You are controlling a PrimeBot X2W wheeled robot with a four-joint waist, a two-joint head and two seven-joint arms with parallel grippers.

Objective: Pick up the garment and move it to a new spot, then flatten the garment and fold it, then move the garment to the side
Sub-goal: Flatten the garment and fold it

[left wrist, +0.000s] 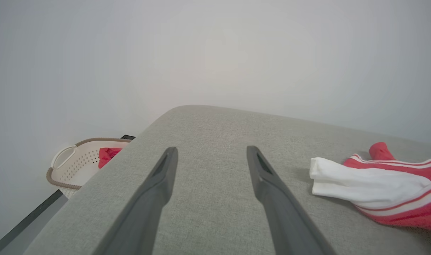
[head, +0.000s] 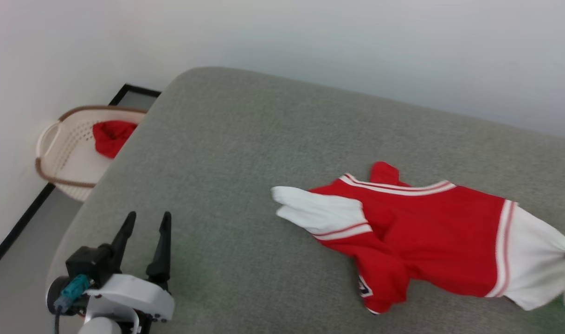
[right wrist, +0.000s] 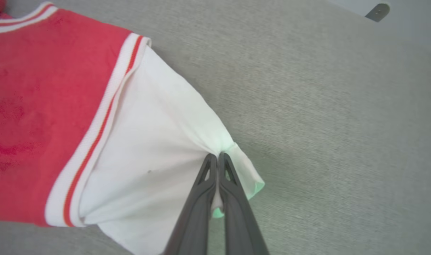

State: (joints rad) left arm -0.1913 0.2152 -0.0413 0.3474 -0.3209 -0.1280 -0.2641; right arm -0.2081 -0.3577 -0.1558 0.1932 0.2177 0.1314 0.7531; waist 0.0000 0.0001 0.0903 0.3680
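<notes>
The garment (head: 431, 232), a red jersey shirt with white sleeves and striped trim, lies crumpled on the grey cushioned surface (head: 227, 153) at the right. My right gripper (right wrist: 217, 156) is shut on the edge of one white sleeve (right wrist: 159, 156), the cloth bunched between its fingers. My left gripper (head: 145, 215) stands open at the lower left, well apart from the shirt, nothing between its fingers (left wrist: 159, 184). In the left wrist view the other white sleeve (left wrist: 360, 184) lies to the right of those fingers.
A cream perforated basket (head: 64, 153) with a red cloth (head: 111, 137) in it stands on the floor beyond the surface's left edge, against the white wall. The basket (left wrist: 74, 163) shows again in the left wrist view. The surface's rounded corner lies at the far left.
</notes>
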